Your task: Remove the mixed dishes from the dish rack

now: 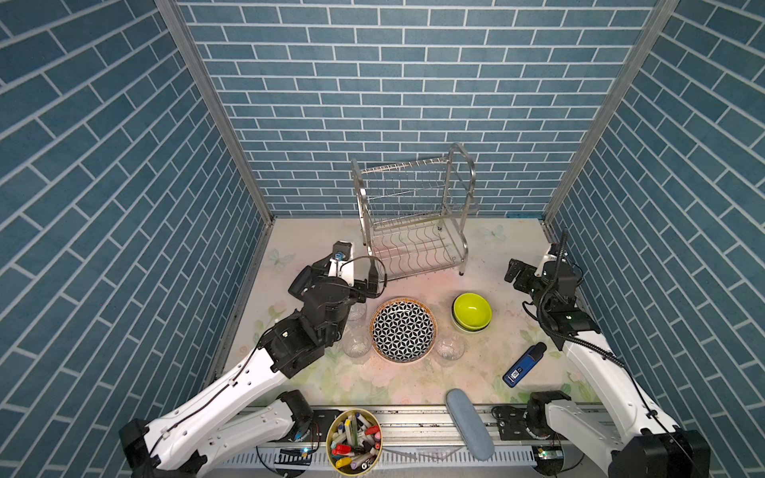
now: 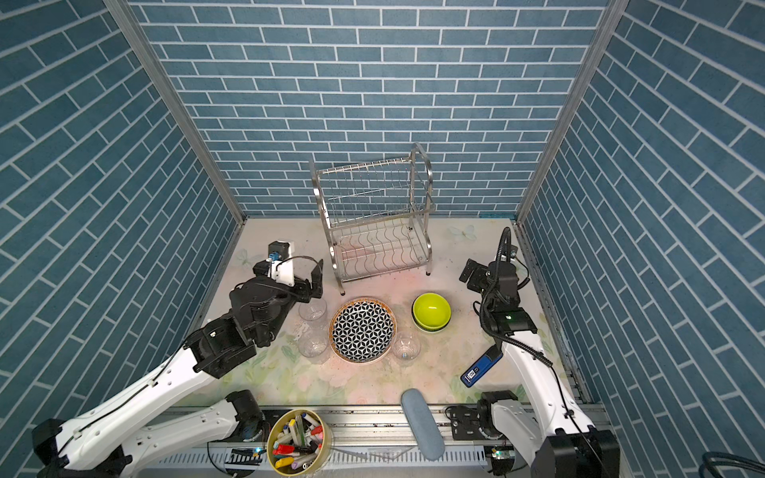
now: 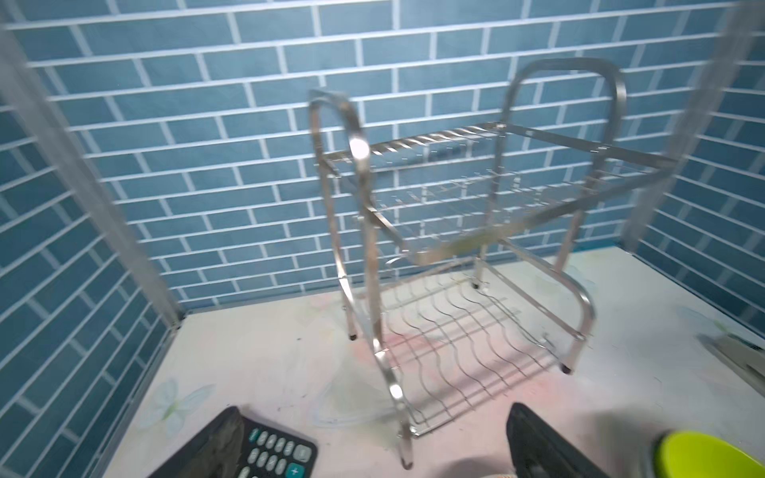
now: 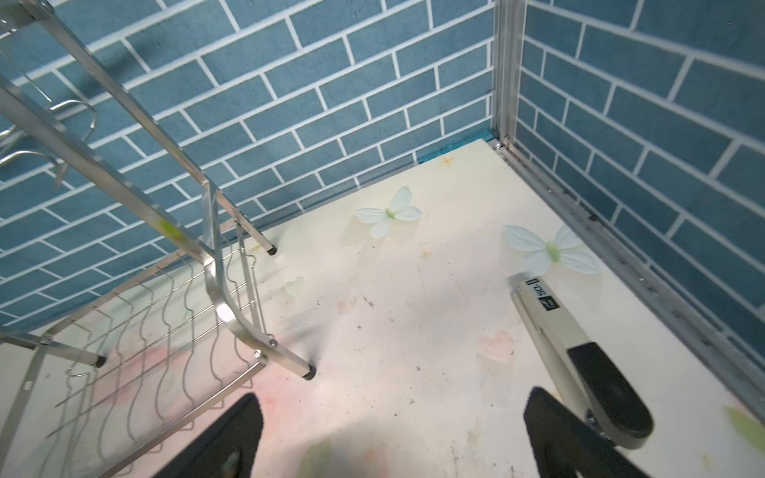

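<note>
The dish rack (image 1: pixel 414 215) (image 3: pixel 455 256) (image 4: pixel 136 256) stands empty at the back middle. In front of it on the table lie a black-and-white star plate (image 1: pixel 403 330) topping a stack, a lime bowl (image 1: pixel 472 311) (image 3: pixel 703 455) nested in others, and three clear glasses (image 1: pixel 357 345) (image 1: pixel 450 349) (image 1: pixel 357 311). My left gripper (image 1: pixel 337 276) (image 3: pixel 381 451) hovers open and empty above the far-left glass, facing the rack. At the right, my right gripper (image 1: pixel 522 275) (image 4: pixel 391 438) is open with bare table between its fingers.
A calculator (image 3: pixel 281 451) lies by the left gripper's finger, and a beige stapler (image 4: pixel 579 351) by the right one. A blue device (image 1: pixel 523 364), a grey-blue case (image 1: pixel 470 422) and a tub of markers (image 1: pixel 354 438) sit near the front edge. Brick walls enclose three sides.
</note>
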Action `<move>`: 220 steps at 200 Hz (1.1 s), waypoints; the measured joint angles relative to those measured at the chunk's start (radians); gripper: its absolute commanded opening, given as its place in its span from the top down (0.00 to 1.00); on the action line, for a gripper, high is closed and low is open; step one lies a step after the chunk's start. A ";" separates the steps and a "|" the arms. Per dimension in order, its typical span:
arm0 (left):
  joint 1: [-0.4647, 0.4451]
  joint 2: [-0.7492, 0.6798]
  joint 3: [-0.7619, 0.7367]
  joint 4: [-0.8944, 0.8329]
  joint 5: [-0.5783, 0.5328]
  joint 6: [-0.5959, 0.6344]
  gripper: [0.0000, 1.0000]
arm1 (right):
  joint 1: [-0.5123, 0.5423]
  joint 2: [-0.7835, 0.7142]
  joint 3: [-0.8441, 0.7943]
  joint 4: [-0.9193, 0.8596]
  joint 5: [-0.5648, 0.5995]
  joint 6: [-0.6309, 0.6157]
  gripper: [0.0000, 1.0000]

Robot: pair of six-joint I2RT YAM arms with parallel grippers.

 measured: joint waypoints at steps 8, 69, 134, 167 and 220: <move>0.029 -0.003 -0.030 0.032 -0.027 0.001 0.00 | 0.000 -0.001 -0.007 0.016 0.011 -0.034 0.01; 0.269 0.090 -0.220 0.224 -0.113 0.128 0.00 | -0.030 0.055 -0.092 0.128 0.060 -0.176 0.01; 0.524 0.163 -0.459 0.455 0.004 0.183 0.00 | -0.095 0.149 -0.250 0.367 0.068 -0.268 0.01; 0.568 0.311 -0.468 0.572 0.057 0.184 0.00 | -0.130 0.205 -0.250 0.404 0.058 -0.272 0.01; 0.601 0.476 -0.485 0.698 0.124 0.180 0.00 | -0.179 0.307 -0.250 0.449 0.031 -0.266 0.01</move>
